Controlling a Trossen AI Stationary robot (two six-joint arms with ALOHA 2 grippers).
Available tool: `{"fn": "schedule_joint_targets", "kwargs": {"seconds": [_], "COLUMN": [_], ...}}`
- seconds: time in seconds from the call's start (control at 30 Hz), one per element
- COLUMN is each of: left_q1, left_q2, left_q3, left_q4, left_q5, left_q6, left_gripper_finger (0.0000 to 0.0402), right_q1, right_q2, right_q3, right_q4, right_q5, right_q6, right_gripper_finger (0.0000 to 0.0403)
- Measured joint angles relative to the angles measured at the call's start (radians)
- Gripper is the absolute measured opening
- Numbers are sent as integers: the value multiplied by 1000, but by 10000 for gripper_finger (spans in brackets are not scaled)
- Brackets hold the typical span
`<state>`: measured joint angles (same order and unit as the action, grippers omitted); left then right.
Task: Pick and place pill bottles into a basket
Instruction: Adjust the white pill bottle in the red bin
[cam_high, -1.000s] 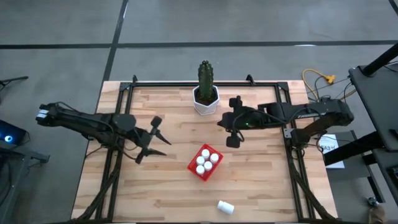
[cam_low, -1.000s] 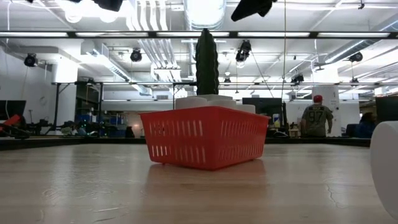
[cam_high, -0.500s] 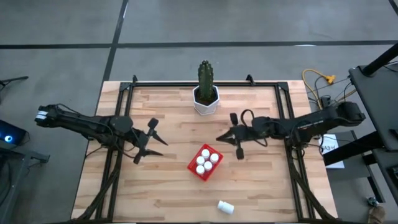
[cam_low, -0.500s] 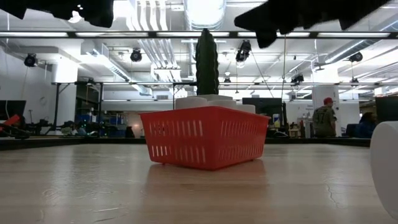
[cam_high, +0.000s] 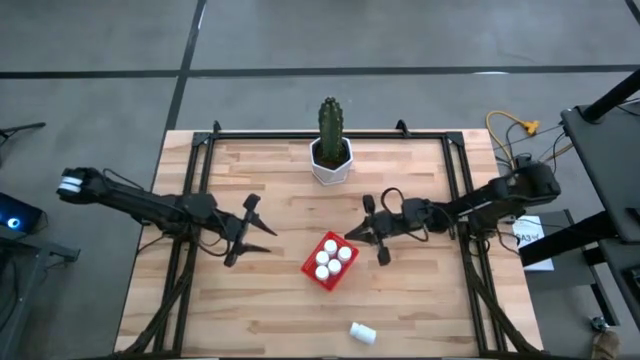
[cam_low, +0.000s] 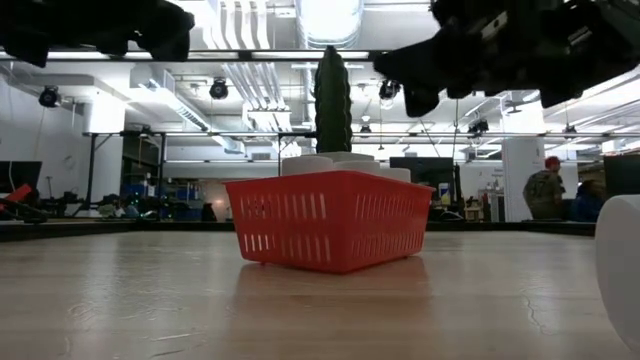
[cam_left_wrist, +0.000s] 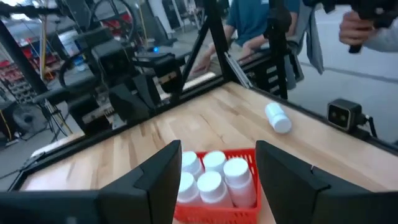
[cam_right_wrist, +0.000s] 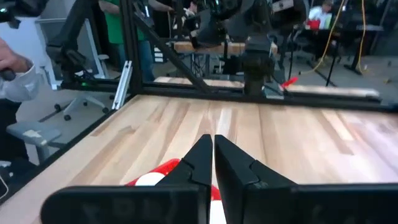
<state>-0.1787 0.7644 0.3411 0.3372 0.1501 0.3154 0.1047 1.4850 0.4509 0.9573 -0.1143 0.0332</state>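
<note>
wooden table (cam_high: 270, 300) — one pill bottle (cam_high: 362, 332) near its front edge.

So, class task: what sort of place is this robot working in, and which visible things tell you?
Probably a robotics lab or workshop: ceiling ducts and lights overhead, equipment benches behind the wooden table, and people in the background.

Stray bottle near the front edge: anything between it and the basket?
No. In the high view only bare wood separates the stray bottle from the basket.
</note>
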Motion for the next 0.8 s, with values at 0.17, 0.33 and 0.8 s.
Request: {"fn": "schedule_joint_targets", "kwargs": {"seconds": [0.17,0.33,0.8], "left_q1": [0,0,0], "left_q2": [103,204,192], "left_q3": [-8,-9,-36], "left_q4": [134,219,308], "left_q5": [0,6,77], "left_q6": [-41,-48,-45], "left_gripper_finger": [187,187,187], "right_q1": [0,15,133], "right_q2": [79,104,48], "right_q3": [72,129,11], "right_q4": [-5,-13,74], "right_q5": [0,0,201], "right_q6": [66,60,-82], "right_gripper_finger": [9,9,8]}}
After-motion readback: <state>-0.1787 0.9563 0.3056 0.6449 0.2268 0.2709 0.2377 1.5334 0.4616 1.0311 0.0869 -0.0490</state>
